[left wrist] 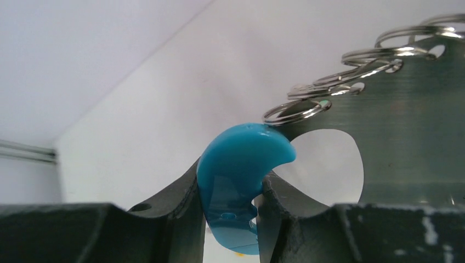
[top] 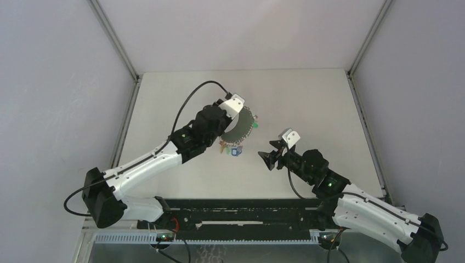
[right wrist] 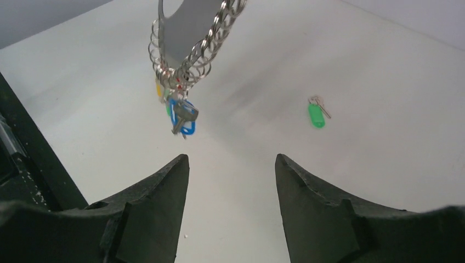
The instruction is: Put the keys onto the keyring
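Keyring (top: 243, 127), blue curved band with grey ring-edged plate, hangs clamped in the left gripper (left wrist: 233, 181) above the white table (top: 307, 98); small green-headed silver key (right wrist: 315, 115) lies flat ahead-right of the spread-jawed right gripper (right wrist: 232, 161), lengthwise away, nearer that arm.

Flat matte white tabletop (top: 307, 98), closed in by plain pale grey panels: far wall (top: 241, 33), left wall (top: 49, 98) and right wall (top: 422, 98). Slanting silver metal posts at the two far corners, left post (top: 113, 38) and right post (top: 369, 38). Along the near edge, a long black metal rail (top: 241, 204), with a white toothed plastic cable duct (top: 126, 238) just nearer.
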`<act>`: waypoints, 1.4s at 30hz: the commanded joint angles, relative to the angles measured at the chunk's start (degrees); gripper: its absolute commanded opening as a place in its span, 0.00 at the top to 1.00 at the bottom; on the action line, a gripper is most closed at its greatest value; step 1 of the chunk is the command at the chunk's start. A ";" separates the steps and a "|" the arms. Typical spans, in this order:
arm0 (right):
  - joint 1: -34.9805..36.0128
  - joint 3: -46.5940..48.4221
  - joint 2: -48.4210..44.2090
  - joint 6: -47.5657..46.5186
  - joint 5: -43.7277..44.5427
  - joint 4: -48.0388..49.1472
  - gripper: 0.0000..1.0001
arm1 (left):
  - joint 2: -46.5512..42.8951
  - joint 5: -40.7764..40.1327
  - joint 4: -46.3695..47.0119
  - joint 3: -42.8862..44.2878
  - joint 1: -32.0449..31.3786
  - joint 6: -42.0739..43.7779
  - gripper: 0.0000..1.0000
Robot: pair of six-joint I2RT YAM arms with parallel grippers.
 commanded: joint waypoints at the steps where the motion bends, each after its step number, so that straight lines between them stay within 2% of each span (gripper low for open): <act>1: -0.12 -3.51 -1.67 -6.20 -4.34 10.50 0.42 | 1.75 -13.21 -10.23 11.28 -3.30 11.83 0.84; 7: 0.40 -10.88 2.24 -14.27 -10.22 31.39 0.44 | 7.17 -26.17 -16.67 20.09 -7.49 21.43 0.86; 10: 0.72 -11.41 7.53 -16.92 -11.77 37.82 0.45 | 9.78 -30.79 -17.36 21.45 -8.70 24.74 0.89; 20: 3.86 -11.22 23.81 -23.89 -13.43 55.83 0.53 | 11.84 -32.92 -19.18 23.88 -10.14 24.20 0.90; 30: 7.60 -7.85 40.96 -26.69 -9.52 76.08 0.71 | 11.05 -35.96 -19.35 24.32 -11.11 22.34 0.90; 35: 8.04 -4.15 45.21 -26.41 -10.49 76.77 0.76 | 10.81 -36.76 -20.22 24.97 -11.51 21.81 0.90; 42: 9.22 -1.20 50.23 -28.40 -4.84 79.56 0.81 | 10.42 -36.51 -20.36 24.98 -11.85 21.44 0.90</act>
